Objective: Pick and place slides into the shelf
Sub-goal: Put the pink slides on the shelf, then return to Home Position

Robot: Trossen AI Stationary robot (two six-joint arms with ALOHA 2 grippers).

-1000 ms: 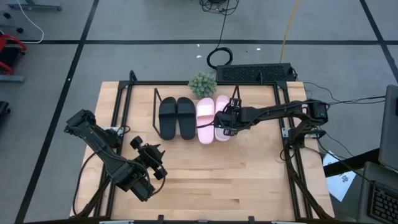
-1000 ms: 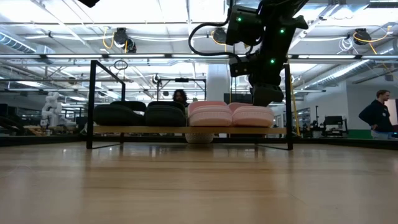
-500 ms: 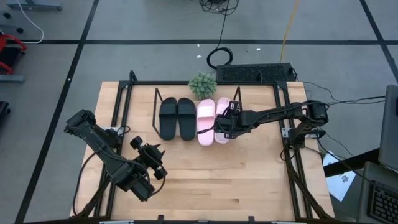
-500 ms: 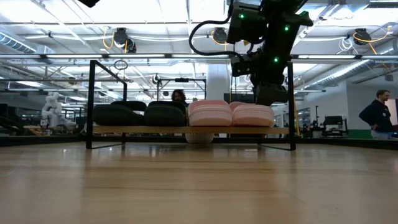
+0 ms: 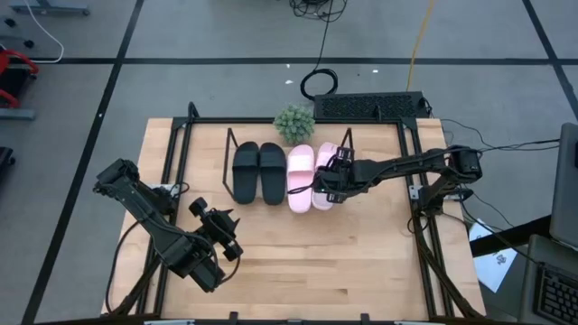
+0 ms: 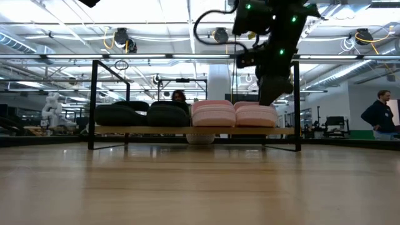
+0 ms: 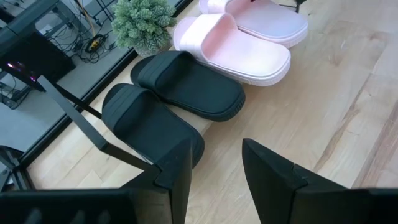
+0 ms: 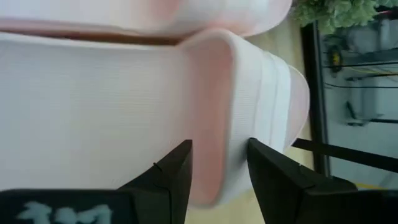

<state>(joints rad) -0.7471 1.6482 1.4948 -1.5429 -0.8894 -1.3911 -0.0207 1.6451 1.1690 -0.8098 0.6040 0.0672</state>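
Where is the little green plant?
In the high view, the small green potted plant sits at the table's far edge, just behind the low wire shelf, near the black and pink slides.

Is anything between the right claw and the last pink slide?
No. The right claw hangs directly over the outer pink slide, which already sits in the shelf beside its mate.

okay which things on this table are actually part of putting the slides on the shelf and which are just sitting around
Part of the job:
- black slides, side by side on the shelf
- pink slides, beside them
- shelf, wire ends with a wooden board
- right end effector, open over the outer pink slide

Just lying about:
- small potted plant behind the shelf
- keyboard at the table's far edge
- left end effector, open, waiting near the table's front
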